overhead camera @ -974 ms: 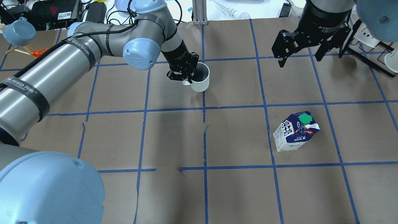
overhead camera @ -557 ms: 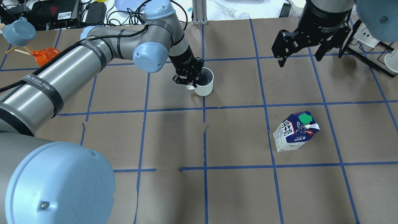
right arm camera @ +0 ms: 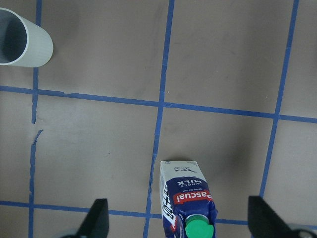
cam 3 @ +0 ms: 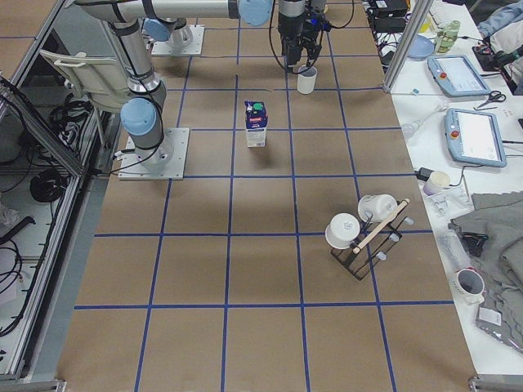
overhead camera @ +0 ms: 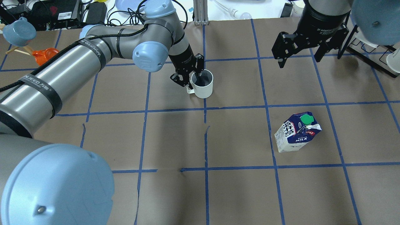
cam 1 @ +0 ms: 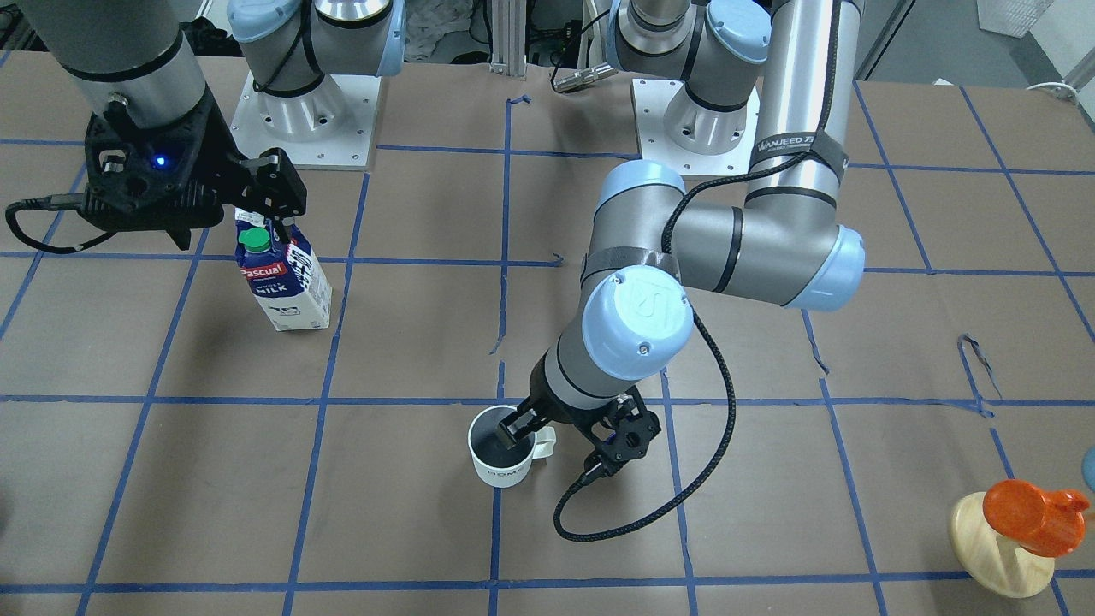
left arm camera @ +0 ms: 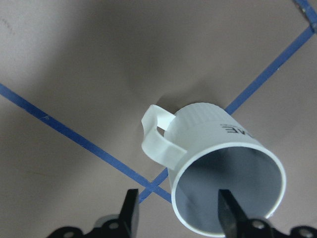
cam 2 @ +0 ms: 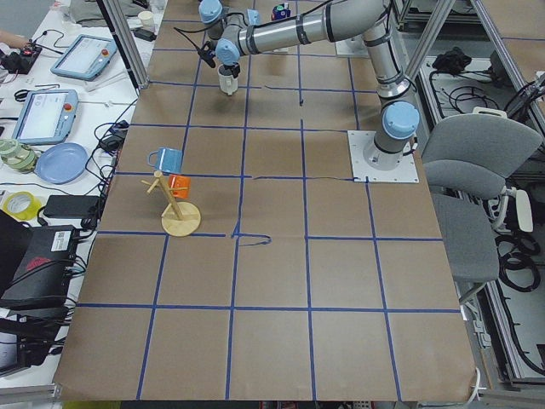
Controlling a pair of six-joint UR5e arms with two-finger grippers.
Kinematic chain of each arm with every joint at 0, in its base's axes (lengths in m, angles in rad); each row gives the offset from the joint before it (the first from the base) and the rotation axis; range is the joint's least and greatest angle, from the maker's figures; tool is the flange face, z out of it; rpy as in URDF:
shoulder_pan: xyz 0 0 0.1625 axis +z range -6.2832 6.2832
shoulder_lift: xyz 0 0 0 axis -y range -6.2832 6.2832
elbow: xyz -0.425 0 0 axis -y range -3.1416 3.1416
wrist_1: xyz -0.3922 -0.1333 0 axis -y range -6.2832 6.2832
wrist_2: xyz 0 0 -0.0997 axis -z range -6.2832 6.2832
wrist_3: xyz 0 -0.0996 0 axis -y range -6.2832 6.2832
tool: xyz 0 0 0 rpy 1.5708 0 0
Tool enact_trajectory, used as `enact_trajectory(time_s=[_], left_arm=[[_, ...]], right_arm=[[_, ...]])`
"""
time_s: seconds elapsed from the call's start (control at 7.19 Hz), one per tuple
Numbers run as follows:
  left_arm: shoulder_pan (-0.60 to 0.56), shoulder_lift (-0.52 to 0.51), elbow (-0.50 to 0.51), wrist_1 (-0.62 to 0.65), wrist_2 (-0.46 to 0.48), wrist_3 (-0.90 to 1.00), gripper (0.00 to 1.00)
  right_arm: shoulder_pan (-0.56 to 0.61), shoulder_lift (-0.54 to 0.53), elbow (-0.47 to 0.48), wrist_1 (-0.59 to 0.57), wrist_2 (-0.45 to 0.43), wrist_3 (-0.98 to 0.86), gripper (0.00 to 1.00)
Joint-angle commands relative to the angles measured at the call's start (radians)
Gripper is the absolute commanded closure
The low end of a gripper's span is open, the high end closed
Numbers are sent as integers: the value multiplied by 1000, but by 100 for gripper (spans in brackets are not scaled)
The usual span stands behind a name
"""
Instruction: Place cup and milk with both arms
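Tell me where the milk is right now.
In the overhead view the milk stands upright on the right half of the table, well right of the cup, with the open right hand hovering clear of it.

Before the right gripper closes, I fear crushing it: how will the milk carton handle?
The milk carton probably has thin paperboard walls, so a hard squeeze may dent it. It stands tall on a small base, so a sideways nudge could tip it. Its green screw cap is on, so spilling seems unlikely.
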Motion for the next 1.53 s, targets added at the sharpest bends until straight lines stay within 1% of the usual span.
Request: enact_trajectory(time_s=[0.0,0.14,0.28,0.42,0.56,0.7,0.97,1.11,1.25,1.39], left_arm=[[79,62,82,-178,109,274,0],[138,95,78,-204,176,424,0],[187,137,78,-254,183,549,0],[230,180,78,-308,198,577,0],[271,220,74,-352,198,582,0],[288,229,57,-341,233,584,0],[288,287,12,-356,261,645,0],[287,324,-24,-380,261,645,0],[287,353,-70,-368,255,651,0],[287,378,-107,-315,255,648,0]], right_arm=[[-31,-9,114,-58,-13,-38,0],[-38,-22,177,-58,-16,-49,0],[-41,-32,240,-64,-16,-47,0],[-39,-42,286,-98,-48,-47,1],[-42,-44,327,-141,-74,-58,5],[-65,-46,369,-170,-75,-73,7],[-90,-46,412,-154,-73,-107,8],[-91,-46,415,-153,-72,-107,20],[-90,-47,415,-134,-70,-110,30],[-90,-49,415,-121,-69,-115,38]])
